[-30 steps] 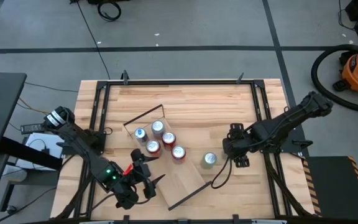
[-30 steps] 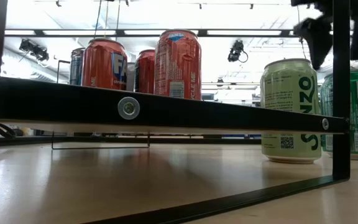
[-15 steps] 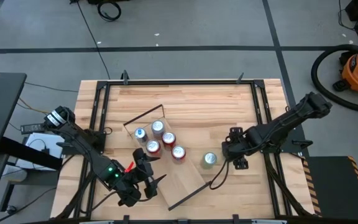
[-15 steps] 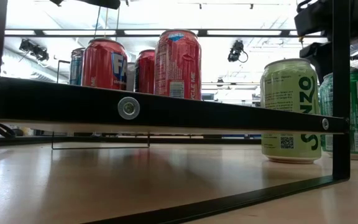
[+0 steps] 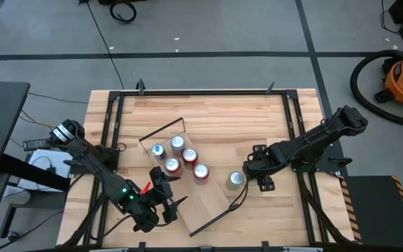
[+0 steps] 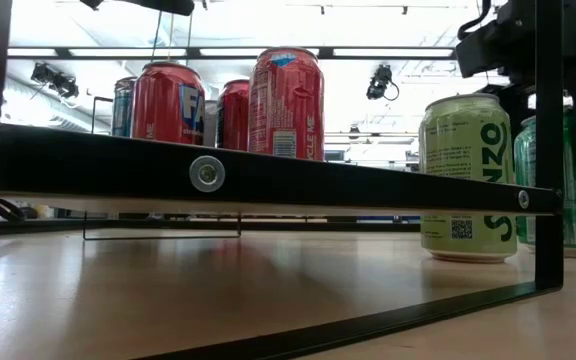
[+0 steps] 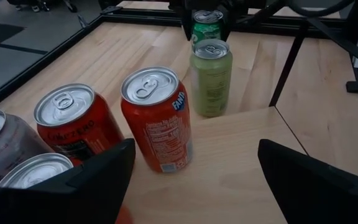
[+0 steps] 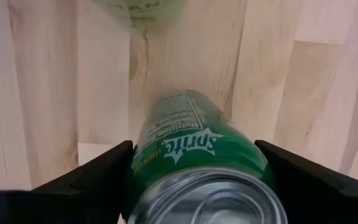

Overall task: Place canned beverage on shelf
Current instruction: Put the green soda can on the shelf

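A green Sprite can (image 8: 194, 143) stands upright on the wooden table, right of the shelf (image 5: 205, 199), a pale plank lying slantwise. My right gripper (image 5: 254, 170) is down over this can, shut on it. A pale green can (image 5: 236, 180) rests on its base on the table between the Sprite can and the shelf. Several red and silver cans (image 5: 189, 155) stand on the plank. My left gripper (image 5: 168, 203) hangs open by the shelf's near end, touching nothing. My right gripper has the Sprite can between its two fingers, one on each side wall (image 8: 143, 155) near the top. The fingers (image 8: 104, 171) come from above, pointing down. The can stands upright with its base on the table (image 6: 568, 245).
The pale green can (image 7: 211, 78) stands close beside the held can, toward the shelf. The shelf's black end frame (image 6: 548, 150) rises near both. A black metal frame (image 5: 292, 133) runs around the tabletop. Bare wood lies at the table's far side (image 5: 222, 112).
My right gripper has come down over the green Sprite can and shifted a little toward the shelf, so its fingers now stand along the can's sides. The can has stayed on the table.
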You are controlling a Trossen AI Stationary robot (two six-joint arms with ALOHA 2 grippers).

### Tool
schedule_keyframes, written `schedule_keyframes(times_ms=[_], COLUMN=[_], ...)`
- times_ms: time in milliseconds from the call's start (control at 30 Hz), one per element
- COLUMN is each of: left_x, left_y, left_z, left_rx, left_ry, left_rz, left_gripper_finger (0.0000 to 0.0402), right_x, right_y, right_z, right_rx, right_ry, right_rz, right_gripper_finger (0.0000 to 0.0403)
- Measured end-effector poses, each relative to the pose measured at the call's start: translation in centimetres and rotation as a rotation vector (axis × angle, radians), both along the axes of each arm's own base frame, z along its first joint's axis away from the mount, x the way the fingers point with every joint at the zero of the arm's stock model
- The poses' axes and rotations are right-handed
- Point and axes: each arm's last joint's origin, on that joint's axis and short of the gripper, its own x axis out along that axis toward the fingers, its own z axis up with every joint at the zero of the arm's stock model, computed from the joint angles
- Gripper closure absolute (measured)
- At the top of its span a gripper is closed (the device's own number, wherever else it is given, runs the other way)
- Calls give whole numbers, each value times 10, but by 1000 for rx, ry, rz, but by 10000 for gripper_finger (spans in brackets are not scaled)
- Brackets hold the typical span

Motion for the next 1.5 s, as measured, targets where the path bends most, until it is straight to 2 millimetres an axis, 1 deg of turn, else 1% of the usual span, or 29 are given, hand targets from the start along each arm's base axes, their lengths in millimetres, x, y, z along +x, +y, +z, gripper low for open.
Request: schedule_keyframes(times_ms=[100, 200, 300, 467, 600, 667, 800, 900, 967, 1067, 1233, 1367, 1500], left_x=[0, 0, 0, 0, -2, -4, -6, -4, 1, 14, 29, 37, 45], left_y=[0, 0, 0, 1, 0, 1, 3, 6, 10, 19, 31, 32, 33], left_z=[0, 0, 0, 1, 7, 10, 22, 24, 24, 22, 27, 33, 33], left_rx=[0, 0, 20, 43, 27, 22, -46, -77, -76, -99, -121, -81, -38], left_ry=[0, 1, 8, -7, -29, -35, -73, -79, -73, -60, -77, -123, -146], left_rz=[0, -1, -11, 4, -3, -5, -16, -19, -16, -26, -60, -107, -128], left_gripper_finger=[51, 51, 51, 51, 51, 51, 51, 51, 51, 51, 51, 51, 51], right_x=[2, 8, 11, 14, 16, 18, 24, 30, 36, 43, 55, 60, 66], right_y=[0, 2, 3, 3, 5, 8, 14, 19, 23, 28, 33, 37, 40], right_z=[8, 28, 43, 81, 107, 117, 131, 139, 146, 157, 164, 168, 171], right_rx=[5, 27, 21, 0, 20, 25, 11, -20, -42, -83, -110, -101, -88], right_ry=[-8, -75, -88, -127, -177, -183, -179, -175, -202, -254, -294, -364, -430], right_rz=[8, 26, 41, 41, 49, 58, 90, 122, 150, 194, 251, 293, 315], right_gripper_finger=[76, 73, 73, 73, 73, 73, 73, 73, 73, 73, 73, 73, 73])
